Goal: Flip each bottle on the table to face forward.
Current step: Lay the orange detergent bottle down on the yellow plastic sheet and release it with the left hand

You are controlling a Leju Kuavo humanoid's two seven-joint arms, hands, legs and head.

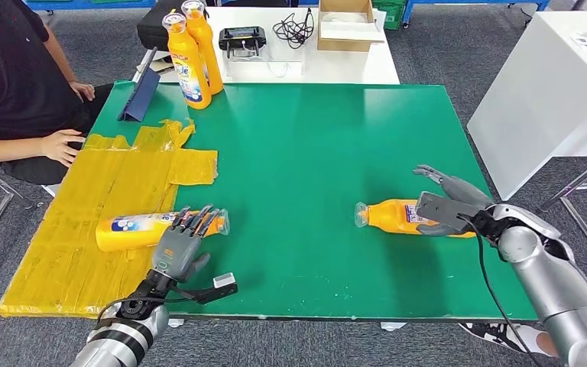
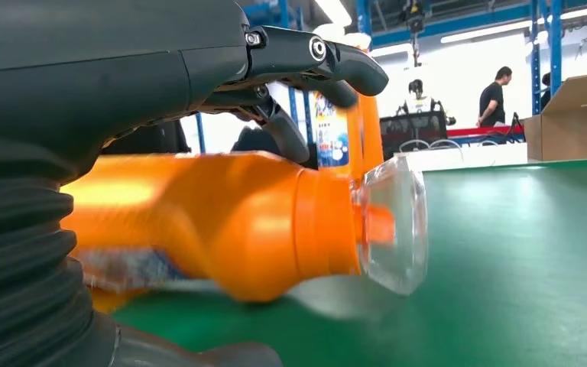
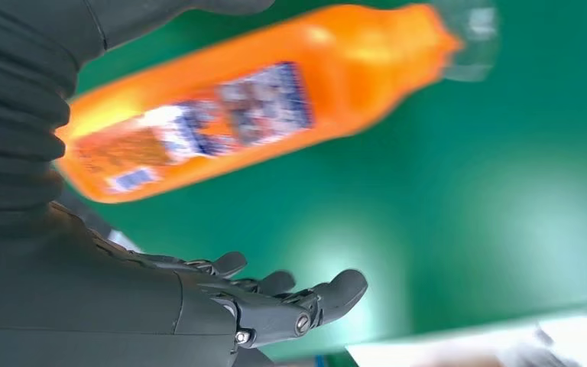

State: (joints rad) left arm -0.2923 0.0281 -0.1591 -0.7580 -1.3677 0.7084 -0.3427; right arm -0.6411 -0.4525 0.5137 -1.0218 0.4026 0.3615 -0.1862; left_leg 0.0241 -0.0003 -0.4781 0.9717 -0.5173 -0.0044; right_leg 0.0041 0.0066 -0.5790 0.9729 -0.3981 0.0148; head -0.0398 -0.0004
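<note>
At lower left of the head view, the left hand (image 1: 180, 243) is laid with fingers open over a lying orange plastic bottle with clear cap (image 1: 147, 230) on yellow sheeting (image 1: 84, 229). At right, the right hand (image 1: 452, 203) is spread open, holding nothing, beside a second lying orange bottle (image 1: 394, 215) on the green tabletop (image 1: 306, 153). Two upright orange bottles (image 1: 192, 53) are seen at upper left.

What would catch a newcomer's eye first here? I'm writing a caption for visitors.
Two orange bottles lying on their sides on the green table: the left bottle sits partly on yellow sheeting with the left hand over its neck end, and the right bottle lies at the open right hand. Two more upright bottles stand at the far edge, near a seated person.
</note>
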